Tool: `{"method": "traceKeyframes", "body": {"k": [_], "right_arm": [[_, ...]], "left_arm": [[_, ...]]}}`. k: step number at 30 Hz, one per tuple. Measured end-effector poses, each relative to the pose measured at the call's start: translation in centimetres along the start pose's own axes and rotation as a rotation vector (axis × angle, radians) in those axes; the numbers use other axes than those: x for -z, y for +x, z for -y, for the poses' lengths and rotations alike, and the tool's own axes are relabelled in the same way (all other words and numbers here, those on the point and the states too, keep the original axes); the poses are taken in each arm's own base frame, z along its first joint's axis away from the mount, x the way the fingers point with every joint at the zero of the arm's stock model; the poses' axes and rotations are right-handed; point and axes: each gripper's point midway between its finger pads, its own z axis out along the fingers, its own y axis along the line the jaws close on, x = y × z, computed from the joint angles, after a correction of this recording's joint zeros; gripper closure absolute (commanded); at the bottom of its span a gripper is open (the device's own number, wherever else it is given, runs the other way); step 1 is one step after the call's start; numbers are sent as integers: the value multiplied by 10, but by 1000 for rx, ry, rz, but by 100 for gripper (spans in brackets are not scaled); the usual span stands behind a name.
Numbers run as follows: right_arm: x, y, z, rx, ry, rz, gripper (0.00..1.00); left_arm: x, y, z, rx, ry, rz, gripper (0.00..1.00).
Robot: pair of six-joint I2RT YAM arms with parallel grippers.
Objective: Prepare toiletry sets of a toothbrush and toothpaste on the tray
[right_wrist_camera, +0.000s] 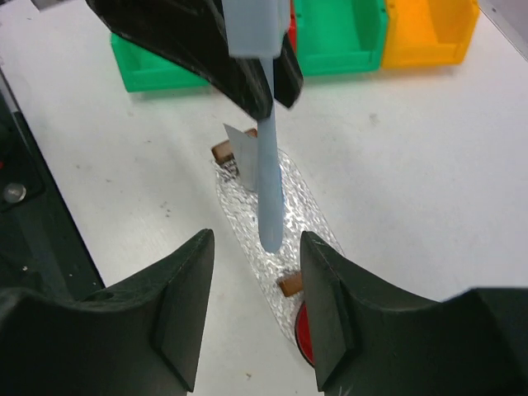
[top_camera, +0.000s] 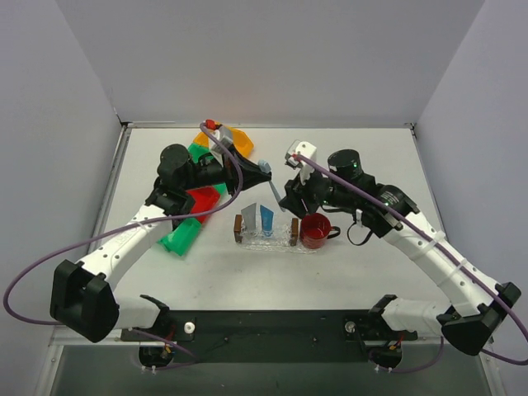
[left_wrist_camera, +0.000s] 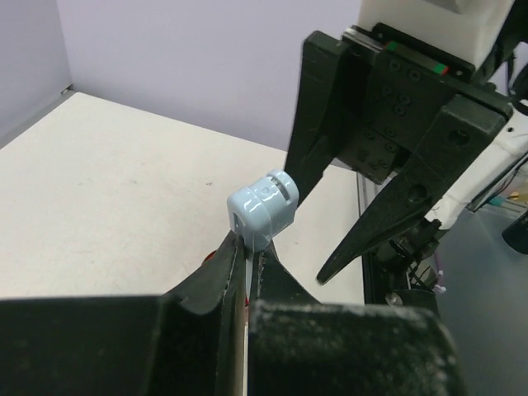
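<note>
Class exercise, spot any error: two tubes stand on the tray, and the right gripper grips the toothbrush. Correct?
Not quite: the left gripper grips the toothbrush, as the left wrist view shows. Two tubes do stand on the tray.

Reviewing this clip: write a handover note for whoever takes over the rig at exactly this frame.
Grippers: the left gripper is shut on the toothbrush, holding it in the air near the tray. The right gripper is open, its fingers either side of the handle's lower end, not touching.
Toothpaste: the silver-grey tube and blue tube stand on the tray.
Done: both tubes placed.
Left: toothbrush not yet on the tray.
</note>
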Motion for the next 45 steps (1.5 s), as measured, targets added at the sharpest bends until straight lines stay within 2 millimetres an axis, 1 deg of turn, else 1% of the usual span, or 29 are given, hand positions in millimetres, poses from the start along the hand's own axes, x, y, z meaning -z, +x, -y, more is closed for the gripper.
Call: {"method": "traceKeyframes", "body": {"k": [3, 7, 11, 16, 20, 22, 27, 30, 32, 34, 36, 40, 45], "right_arm": [[18, 15, 14, 2, 69, -10, 58], [48, 19, 35, -2, 172, 21, 58], [77, 23, 53, -14, 274, 60, 58], [96, 46, 67, -47, 359, 50, 58], [99, 62, 76, -74, 394, 25, 59], [99, 68, 80, -87, 407, 13, 59], [96, 84, 84, -119, 407, -15, 59], [91, 96, 85, -141, 396, -39, 60], [88, 103, 85, -157, 389, -53, 60], [86, 105, 86, -169, 384, -55, 60], [84, 104, 85, -173, 377, -52, 60], [83, 102, 86, -173, 372, -38, 60], [82, 105, 86, -178, 370, -42, 61]], "left_arm": [[-8, 6, -11, -36, -30, -33, 100], [-23, 15, -19, -77, -46, -87, 100], [-36, 34, -23, -112, -64, -149, 100], [-46, 61, -23, -170, -89, -225, 100], [-50, 73, -23, -221, -108, -252, 100], [-49, 81, -26, -235, -122, -266, 100], [-37, 119, -33, -222, -155, -331, 100], [-30, 138, -35, -212, -165, -355, 100], [-26, 147, -36, -209, -169, -360, 100], [-25, 149, -35, -210, -168, -358, 100], [-25, 147, -35, -215, -167, -349, 100], [-28, 136, -33, -239, -164, -311, 100], [-30, 130, -33, -250, -162, -290, 100]]}}
